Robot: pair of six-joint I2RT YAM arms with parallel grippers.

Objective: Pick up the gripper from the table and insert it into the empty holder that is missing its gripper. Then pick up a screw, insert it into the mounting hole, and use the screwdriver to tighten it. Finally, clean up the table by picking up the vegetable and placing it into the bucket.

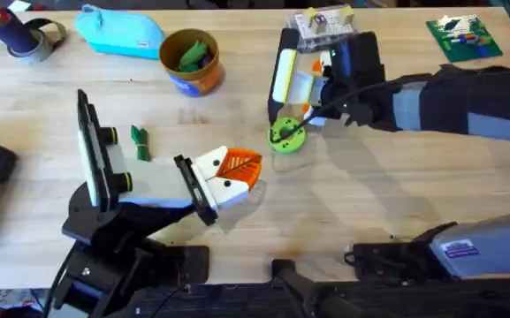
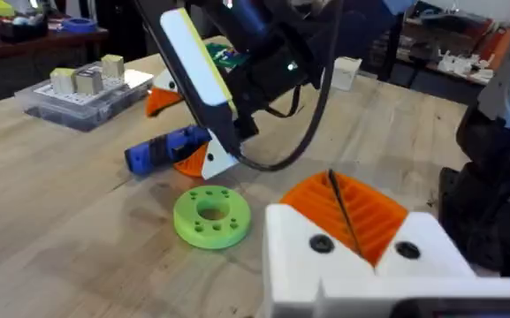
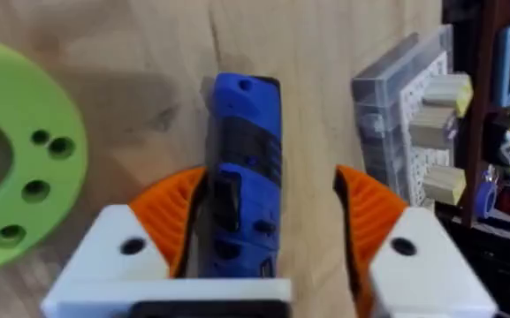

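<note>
The blue screwdriver [image 3: 241, 168] lies on the table between the orange pads [image 3: 365, 212] of my open right gripper [image 3: 270, 181], close to one pad and apart from the other. From the left wrist view the screwdriver [image 2: 162, 150] rests on the wood under the right arm's hand. My right gripper [image 1: 312, 93] is low beside the lime green disc [image 1: 285, 137]. At the table's middle front my left gripper [image 1: 237, 168] is shut, pads [image 2: 369, 212] together. The holder [image 1: 89, 146] stands at the left. The dark green vegetable [image 1: 140, 141] lies beside it. The bucket [image 1: 191, 62] stands at the back with green pieces inside. The small gripper is out of view.
A clear screw box [image 1: 323, 26] sits behind the right gripper, also seen as the box [image 2: 82, 88]. A light blue pouch [image 1: 122, 31], a tape roll [image 1: 25, 35] and a green board [image 1: 464, 35] line the far edge. The lime disc [image 2: 210, 216] lies just ahead of my left fingers.
</note>
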